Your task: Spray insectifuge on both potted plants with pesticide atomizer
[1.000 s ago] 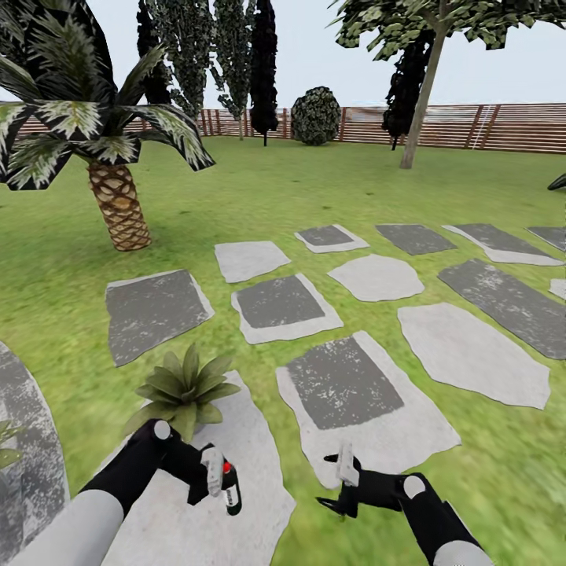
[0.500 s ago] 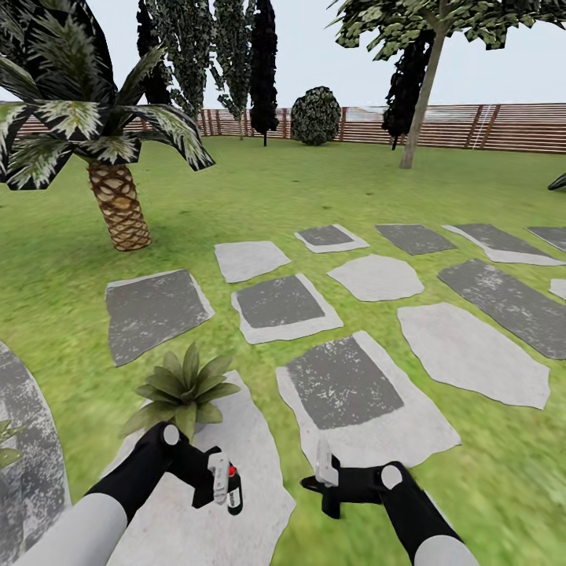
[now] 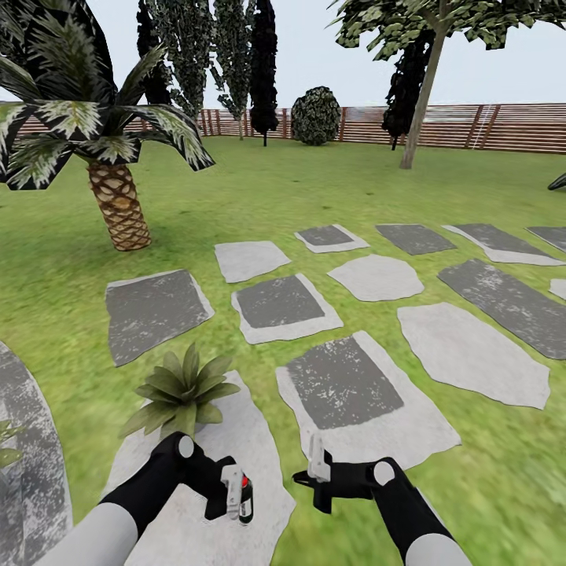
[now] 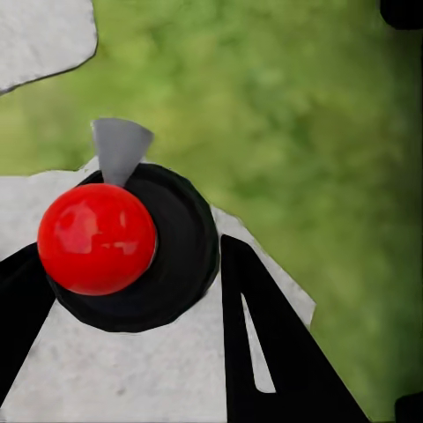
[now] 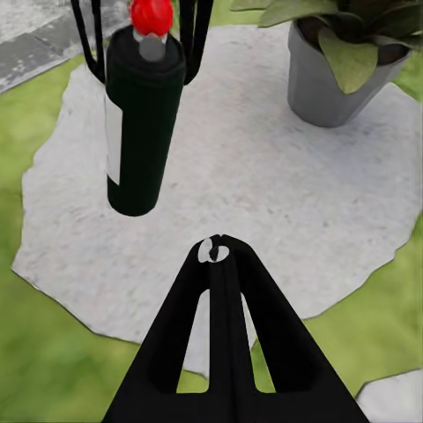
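My left gripper (image 3: 238, 495) is shut on the pesticide atomizer (image 3: 246, 501), a slim dark green bottle with a white label and a red ball on its dark top. It hangs upright just above a pale stepping stone (image 3: 196, 503). In the left wrist view the red top (image 4: 97, 238) sits between the black fingers (image 4: 264, 344). The right wrist view has the bottle (image 5: 141, 115) off the stone. My right gripper (image 3: 317, 465) is shut and empty, a short way right of the bottle, its tips (image 5: 216, 249) pressed together. One potted plant (image 3: 182, 389) stands just beyond the bottle, in a grey pot (image 5: 330, 84). Leaves of a second plant (image 3: 6, 444) show at the left edge.
Grey stepping stones (image 3: 342, 385) lie across the lawn ahead and to the right. A palm with a scaly trunk (image 3: 119, 206) stands far left. The round paved patio (image 3: 27, 464) curves in at the left. A slatted wooden fence (image 3: 472, 126) closes the back.
My left gripper has carried the atomizer to the right and nearer to me. The right gripper has moved left toward the bottle. The view itself has not shifted.
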### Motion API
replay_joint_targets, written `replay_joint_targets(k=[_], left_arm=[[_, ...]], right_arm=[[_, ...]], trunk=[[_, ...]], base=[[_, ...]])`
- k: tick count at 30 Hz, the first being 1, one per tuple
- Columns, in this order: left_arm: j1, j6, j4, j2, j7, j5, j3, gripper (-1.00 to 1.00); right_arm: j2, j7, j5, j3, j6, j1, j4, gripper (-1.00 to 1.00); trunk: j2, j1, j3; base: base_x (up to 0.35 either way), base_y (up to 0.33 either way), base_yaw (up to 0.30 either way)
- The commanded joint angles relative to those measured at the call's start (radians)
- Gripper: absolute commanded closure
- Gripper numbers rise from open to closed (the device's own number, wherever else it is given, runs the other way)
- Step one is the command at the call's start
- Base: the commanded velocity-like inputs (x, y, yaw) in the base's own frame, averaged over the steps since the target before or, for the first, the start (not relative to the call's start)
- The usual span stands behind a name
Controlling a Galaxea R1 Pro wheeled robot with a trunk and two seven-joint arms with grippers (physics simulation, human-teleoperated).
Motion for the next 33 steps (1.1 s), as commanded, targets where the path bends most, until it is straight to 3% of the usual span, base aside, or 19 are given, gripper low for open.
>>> replay_joint_targets(k=[1, 6, 9, 10, 14, 16, 33], left_arm=[[0.0, -0.005, -0.001, -0.001, 0.006, -0.003, -0.003, 1.0], [0.001, -0.004, 0.002, -0.021, 0.023, -0.006, -0.004, 1.0], [0.002, -0.003, 0.003, -0.024, 0.058, -0.005, -0.004, 1.0], [0.021, -0.002, 0.011, -0.026, 0.118, -0.005, -0.013, 1.0], [0.026, 0.004, 0.015, -0.034, 0.13, -0.005, -0.053, 1.0], [0.027, 0.005, 0.016, -0.056, 0.142, -0.005, -0.063, 1.0], [0.027, 0.034, 0.015, -0.102, 0.217, -0.005, -0.062, 1.0]], right_arm=[[0.002, 0.005, 0.006, -0.007, -0.004, -0.001, -0.002, 1.0], [0.005, 0.005, 0.006, -0.007, -0.004, 0.0, -0.002, 1.0], [0.02, 0.005, 0.006, -0.007, -0.004, -0.001, -0.008, 1.0], [0.025, 0.005, 0.005, -0.007, -0.004, -0.001, -0.019, 1.0], [0.026, 0.005, 0.005, -0.007, -0.004, 0.0, -0.022, 1.0], [0.026, 0.005, 0.004, -0.007, -0.004, 0.0, -0.022, 1.0], [0.026, 0.005, 0.005, -0.007, -0.004, 0.0, -0.022, 1.0]], trunk=[[0.0, 0.0, -0.001], [0.0, 0.0, -0.001], [0.0, 0.0, -0.001], [0.0, 0.0, -0.001], [0.0, 0.0, -0.001], [0.0, 0.0, -0.001], [0.0, 0.0, -0.001]], base=[[0.0, 0.0, 0.0], [0.0, 0.0, 0.0], [0.0, 0.0, 0.0], [0.0, 0.0, 0.0], [0.0, 0.0, 0.0], [0.0, 0.0, 0.0], [0.0, 0.0, 0.0]])
